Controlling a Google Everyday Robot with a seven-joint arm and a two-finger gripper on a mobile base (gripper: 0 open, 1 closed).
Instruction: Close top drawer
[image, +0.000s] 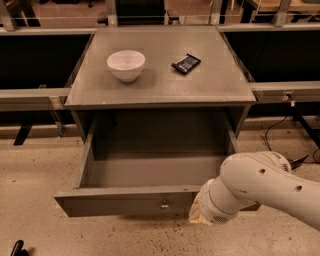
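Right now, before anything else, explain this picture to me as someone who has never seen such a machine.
There is one picture, from a single camera looking down at a grey cabinet from the front. Where the camera is mounted is not known. The big white curved shape at the lower right is the robot's arm. Its gripper, the grasping end, is at the arm's tip, close to the right part of the top drawer front. That drawer is pulled far out and has a small knob in the middle of its front. On top of the cabinet lie a white bowl and a dark packet, set apart. Nothing can be seen held.
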